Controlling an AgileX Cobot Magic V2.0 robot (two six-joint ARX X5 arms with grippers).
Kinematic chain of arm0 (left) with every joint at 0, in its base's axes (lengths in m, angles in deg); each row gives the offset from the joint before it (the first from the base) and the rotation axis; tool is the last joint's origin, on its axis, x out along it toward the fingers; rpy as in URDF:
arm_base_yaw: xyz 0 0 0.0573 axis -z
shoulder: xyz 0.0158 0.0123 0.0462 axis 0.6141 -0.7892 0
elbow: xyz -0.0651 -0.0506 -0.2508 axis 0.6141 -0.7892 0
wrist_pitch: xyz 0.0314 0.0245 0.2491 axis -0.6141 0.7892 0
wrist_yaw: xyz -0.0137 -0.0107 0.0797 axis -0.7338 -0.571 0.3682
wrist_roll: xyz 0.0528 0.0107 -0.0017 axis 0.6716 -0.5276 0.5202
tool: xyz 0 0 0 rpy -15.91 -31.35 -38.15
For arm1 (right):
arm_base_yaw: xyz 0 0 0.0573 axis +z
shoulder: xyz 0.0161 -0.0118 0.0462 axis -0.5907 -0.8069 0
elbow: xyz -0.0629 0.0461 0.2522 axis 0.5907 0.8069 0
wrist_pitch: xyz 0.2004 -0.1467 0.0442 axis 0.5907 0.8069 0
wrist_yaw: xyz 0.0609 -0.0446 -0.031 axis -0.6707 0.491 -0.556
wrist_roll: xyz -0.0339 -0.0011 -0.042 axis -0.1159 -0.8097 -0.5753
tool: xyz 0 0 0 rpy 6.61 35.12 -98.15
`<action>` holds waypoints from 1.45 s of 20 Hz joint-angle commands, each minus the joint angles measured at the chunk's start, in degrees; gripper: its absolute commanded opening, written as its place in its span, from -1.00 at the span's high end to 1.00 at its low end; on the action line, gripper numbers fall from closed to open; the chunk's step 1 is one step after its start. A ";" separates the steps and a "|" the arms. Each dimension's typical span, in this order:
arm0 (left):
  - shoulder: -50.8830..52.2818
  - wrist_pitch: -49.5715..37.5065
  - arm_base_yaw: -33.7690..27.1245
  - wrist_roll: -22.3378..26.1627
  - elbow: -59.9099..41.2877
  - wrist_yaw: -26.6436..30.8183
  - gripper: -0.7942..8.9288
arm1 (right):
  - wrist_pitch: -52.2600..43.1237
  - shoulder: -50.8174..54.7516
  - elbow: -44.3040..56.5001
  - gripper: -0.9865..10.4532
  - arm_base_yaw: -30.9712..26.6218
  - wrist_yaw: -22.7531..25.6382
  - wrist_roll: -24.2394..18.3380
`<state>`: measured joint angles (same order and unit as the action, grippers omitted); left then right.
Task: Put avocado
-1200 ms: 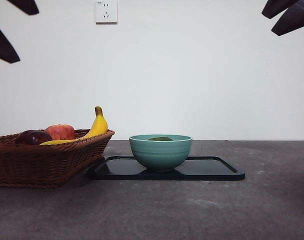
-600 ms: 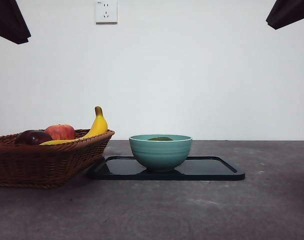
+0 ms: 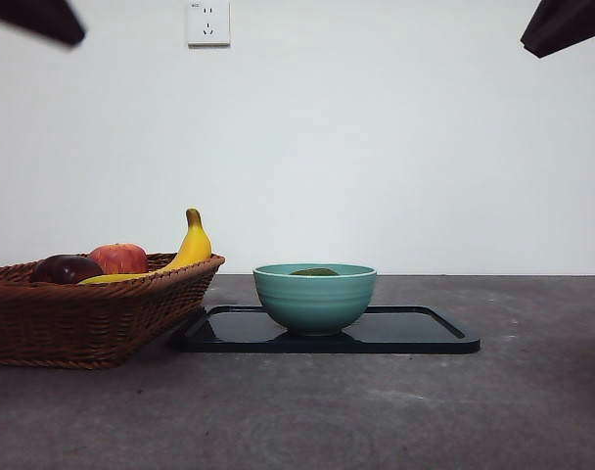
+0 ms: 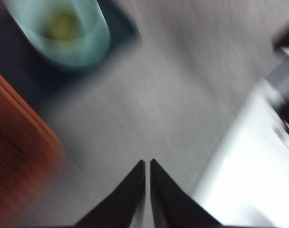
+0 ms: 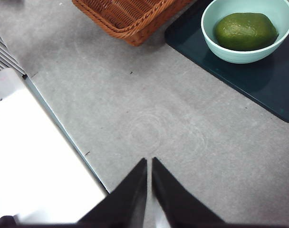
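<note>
Avocado [image 5: 245,31]: dark green, bumpy, lying on its side inside the teal bowl [image 5: 216,47]; long axis roughly level, running across the bowl; only its top peeks over the rim from the front.
Bowl: standing on the dark tray [image 3: 425,338], just beside the wicker basket [image 3: 92,313].
Basket: holds a red apple [image 3: 118,258], a banana [image 3: 188,250] and a dark purple-brown fruit [image 3: 68,268].
Left gripper [image 4: 147,164]: fingers pressed together, empty, high above the counter [image 5: 182,142]; view blurred.
Right gripper [image 5: 149,161]: fingers pressed together, empty, raised, bowl well apart and ahead of the tips.
Nearer arm: cannot tell; both well apart from the fruit.
Progress: placement looks done.
</note>
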<state>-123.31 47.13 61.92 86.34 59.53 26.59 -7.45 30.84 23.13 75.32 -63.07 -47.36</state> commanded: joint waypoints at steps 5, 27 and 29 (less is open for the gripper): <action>18.18 -32.46 -17.16 4.52 -8.63 7.85 0.80 | -0.52 -0.22 -0.59 0.82 0.55 -0.04 0.42; 51.34 -40.68 -25.14 -0.68 -53.35 19.56 0.80 | -0.55 -0.22 -0.59 0.82 0.55 -0.04 0.42; 51.34 -40.37 -25.14 -0.68 -54.25 19.56 0.80 | -0.55 -0.22 -0.59 0.82 0.55 -0.04 0.42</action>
<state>-72.06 7.27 36.87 86.21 6.50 46.02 -7.45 30.84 23.13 75.32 -63.07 -47.36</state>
